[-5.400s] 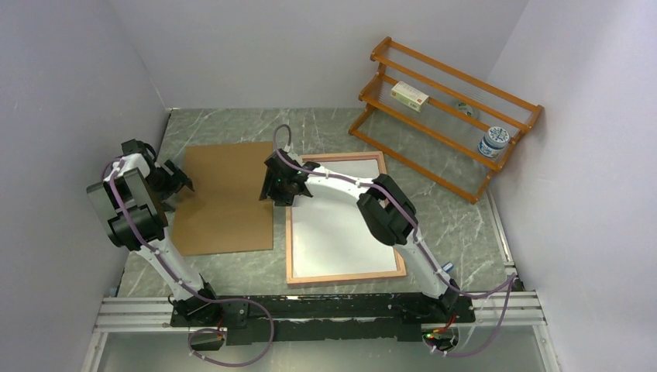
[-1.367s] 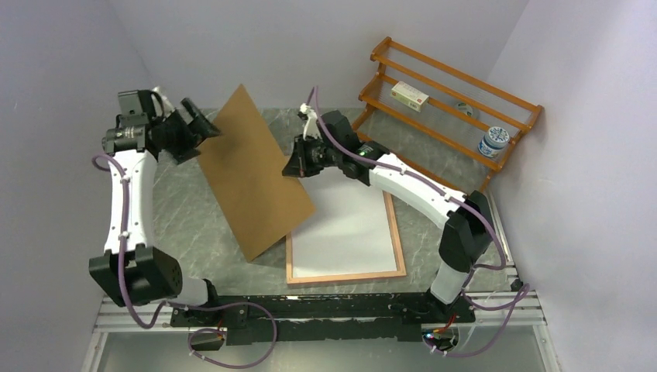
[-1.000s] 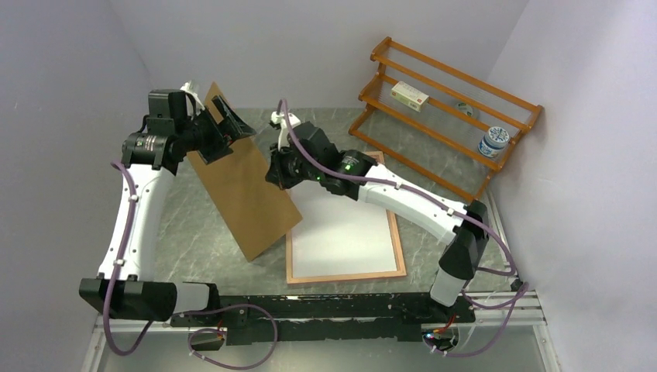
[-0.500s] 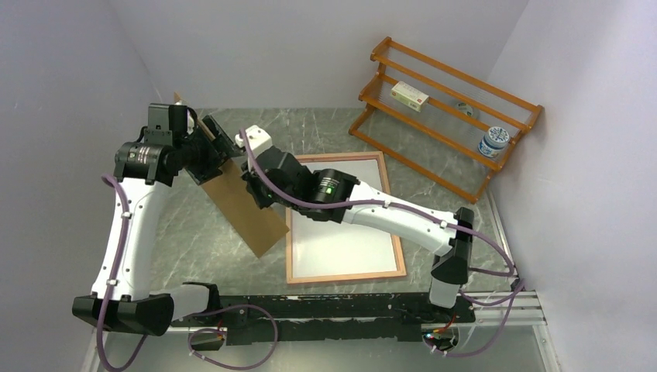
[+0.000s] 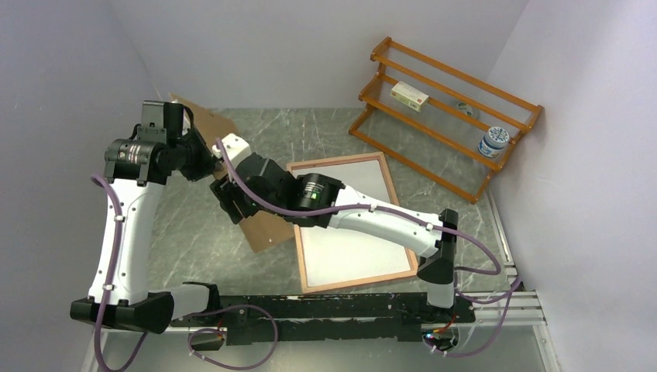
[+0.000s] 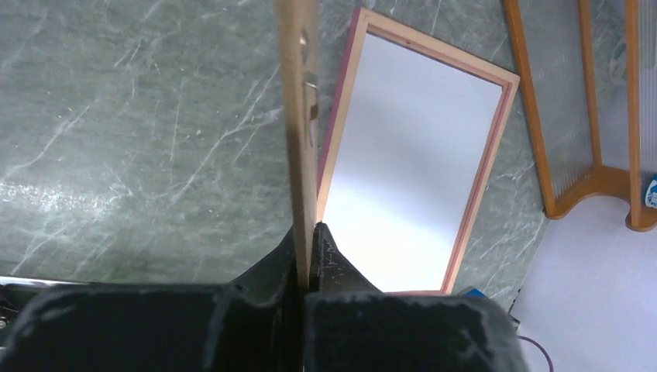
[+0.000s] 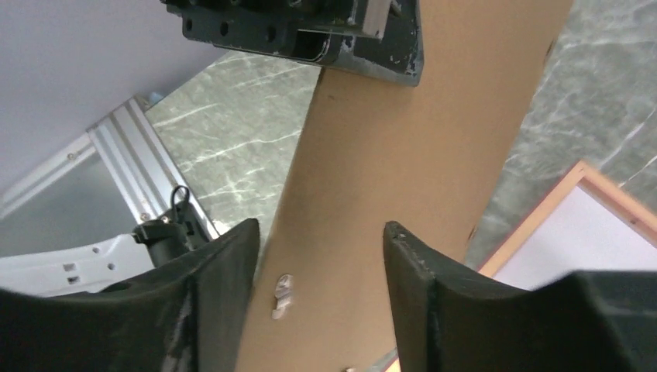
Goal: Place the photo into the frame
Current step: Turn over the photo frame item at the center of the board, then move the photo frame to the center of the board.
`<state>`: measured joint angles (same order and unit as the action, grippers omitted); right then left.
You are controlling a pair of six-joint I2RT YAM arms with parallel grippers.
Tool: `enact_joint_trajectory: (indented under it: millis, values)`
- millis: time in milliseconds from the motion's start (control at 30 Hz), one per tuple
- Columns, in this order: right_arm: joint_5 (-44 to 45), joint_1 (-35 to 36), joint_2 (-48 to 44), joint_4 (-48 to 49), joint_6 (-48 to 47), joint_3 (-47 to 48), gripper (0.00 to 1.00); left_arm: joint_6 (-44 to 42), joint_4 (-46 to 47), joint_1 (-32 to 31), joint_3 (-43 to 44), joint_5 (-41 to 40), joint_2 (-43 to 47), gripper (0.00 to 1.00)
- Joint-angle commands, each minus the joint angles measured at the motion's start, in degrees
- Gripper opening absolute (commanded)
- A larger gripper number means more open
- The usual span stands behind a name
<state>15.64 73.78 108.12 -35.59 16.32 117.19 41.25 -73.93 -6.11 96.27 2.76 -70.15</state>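
From above: the frame lies flat on the worktop, back up, with the photo seated inside it, white side showing; left of it a brown board stands tilted, one corner down. Left wrist view: the left claw is pinched tight on the board's edge. Right wrist view: the right claw gapes partway, holding nothing — the board is just beyond its fingers. The board likely goes on next; lower it slowly, edges squared to the frame.
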Motion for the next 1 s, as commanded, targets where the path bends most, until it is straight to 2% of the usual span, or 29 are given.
enact_joint_trajectory:
  millis: [0,167,300,500,633,767,967]
  values:
    - [-2.63,-1.69,-4.58,1.98,-2.01,1.99,0.70,-6.06,1.95,0.13,5.64,1.34,-0.40,0.03]
    - [-6.69,-3.02,-9.78,7.42,-0.93,-2.05,0.83,-8.96,1.93,0.13,11.39,-0.23,-3.34,0.03]
    - [-9.75,-6.14,-15.36,14.19,2.78,-9.56,0.84,-10.97,1.60,0.13,15.25,-2.10,-5.72,0.03]
    - [-7.11,-15.13,-23.99,18.44,11.91,-22.85,0.84,-15.49,4.52,0.14,18.51,-1.85,-6.42,0.03]
    - [-0.06,-23.90,-27.89,10.58,16.08,-29.91,0.86,-18.81,9.98,0.14,17.20,4.25,-4.88,0.02]
    - [5.91,-33.75,-30.39,0.90,19.89,-37.67,0.92,-21.43,15.99,0.21,14.36,15.32,-3.20,0.03]
    - [8.12,-46.40,-34.17,-6.54,25.06,-51.48,0.94,-21.28,23.96,0.20,10.11,30.68,-1.79,0.03]
